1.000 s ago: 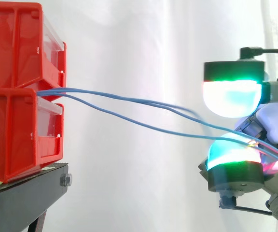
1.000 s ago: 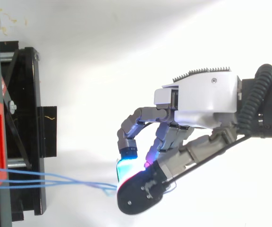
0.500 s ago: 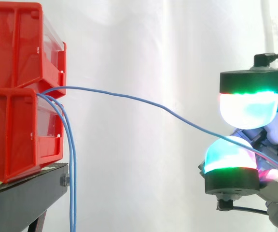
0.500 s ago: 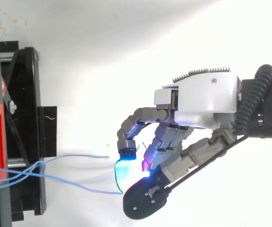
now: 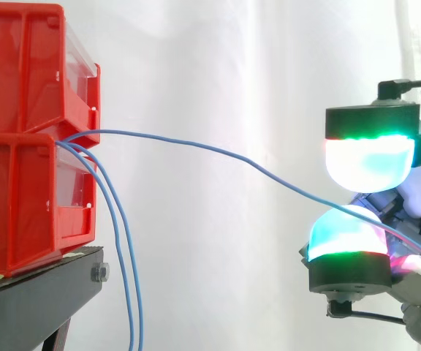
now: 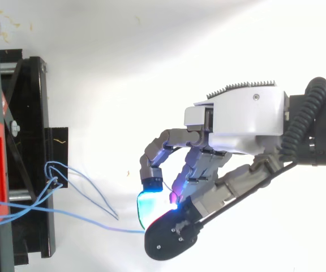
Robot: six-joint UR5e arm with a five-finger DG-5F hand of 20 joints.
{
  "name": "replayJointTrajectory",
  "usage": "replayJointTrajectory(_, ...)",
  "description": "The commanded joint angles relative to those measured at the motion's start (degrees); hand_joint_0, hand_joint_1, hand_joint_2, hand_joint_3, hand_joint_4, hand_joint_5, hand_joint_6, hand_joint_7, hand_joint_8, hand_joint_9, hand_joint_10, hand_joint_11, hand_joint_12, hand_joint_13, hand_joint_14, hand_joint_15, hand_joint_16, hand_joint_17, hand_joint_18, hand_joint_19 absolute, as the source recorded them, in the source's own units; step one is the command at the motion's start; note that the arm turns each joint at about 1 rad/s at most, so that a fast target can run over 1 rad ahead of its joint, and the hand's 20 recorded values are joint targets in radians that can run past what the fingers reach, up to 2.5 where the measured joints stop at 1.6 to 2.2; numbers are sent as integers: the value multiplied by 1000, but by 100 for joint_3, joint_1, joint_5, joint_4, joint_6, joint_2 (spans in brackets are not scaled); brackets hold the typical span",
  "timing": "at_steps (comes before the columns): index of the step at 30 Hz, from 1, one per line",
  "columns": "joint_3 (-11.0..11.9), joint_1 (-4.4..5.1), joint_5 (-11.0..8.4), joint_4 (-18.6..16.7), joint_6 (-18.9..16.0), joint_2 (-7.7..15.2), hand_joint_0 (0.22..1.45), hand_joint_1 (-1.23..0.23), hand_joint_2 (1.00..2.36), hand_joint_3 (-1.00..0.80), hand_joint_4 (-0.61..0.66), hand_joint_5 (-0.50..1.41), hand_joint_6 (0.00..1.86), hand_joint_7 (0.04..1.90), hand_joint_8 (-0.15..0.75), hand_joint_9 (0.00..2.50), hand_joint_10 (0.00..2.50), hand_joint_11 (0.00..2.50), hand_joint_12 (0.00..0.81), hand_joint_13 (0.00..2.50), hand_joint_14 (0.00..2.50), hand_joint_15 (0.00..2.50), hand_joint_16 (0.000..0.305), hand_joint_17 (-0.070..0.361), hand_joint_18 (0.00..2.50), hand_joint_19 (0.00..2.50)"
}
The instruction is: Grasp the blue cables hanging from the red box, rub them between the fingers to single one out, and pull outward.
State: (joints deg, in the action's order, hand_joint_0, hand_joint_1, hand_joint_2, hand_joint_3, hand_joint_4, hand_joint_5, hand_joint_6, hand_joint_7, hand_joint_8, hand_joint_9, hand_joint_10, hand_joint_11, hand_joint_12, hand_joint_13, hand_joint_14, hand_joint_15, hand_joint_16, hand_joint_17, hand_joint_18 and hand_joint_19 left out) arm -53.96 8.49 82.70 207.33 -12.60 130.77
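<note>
Fingers (image 6: 155, 154) of the hand (image 6: 239, 116) were curled in toward the thumb and clamped on one blue cable (image 5: 218, 152). From the side I saw it pass between the two glowing pads (image 5: 372, 157), across the top of the lower one, and run on back into the grip where a magenta glow showed. From above it reached the cyan pad where the thumb met the fingers. That cable came out of the gap between the red bins (image 5: 20, 80) and sloped down in a shallow curve to the hand, well out from the bins. I counted three cables in all: the one held, and two loose cables (image 5: 137, 307) that left the same gap and hung down just in front of the lower bin and the black stand (image 5: 35, 307). From above, those two made a small loop near the stand and a long narrow one reaching out toward the hand, short of it. A second before, all three had stretched across to the fingers; half a second before, the two had already dropped and hung closer to the bin, and since then they had swung outward. The hand itself had hardly shifted. Two bins stood stacked on the one stand, before the white curtain (image 5: 218, 278).
</note>
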Motion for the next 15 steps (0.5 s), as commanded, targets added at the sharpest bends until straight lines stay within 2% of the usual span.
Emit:
replayJointTrajectory(1, 0, -5, 0, -17, -14, 1, 540, -719, 1002, -481, 122, -160, 878, 1026, 329, 1026, 15, 685, 433, 866, 19, 541, 52, 118, 822, 554)
replayJointTrajectory(10, 0, 3, 9, -17, -339, -8, 527, -658, 1000, -490, 130, -148, 869, 1051, 341, 1103, 15, 711, 443, 916, 18, 552, 53, 120, 850, 566)
replayJointTrajectory(15, 0, 12, 62, -17, -700, -8, 525, -645, 1000, -494, 130, -148, 868, 1056, 342, 1108, 16, 710, 446, 927, 19, 551, 54, 121, 859, 564)
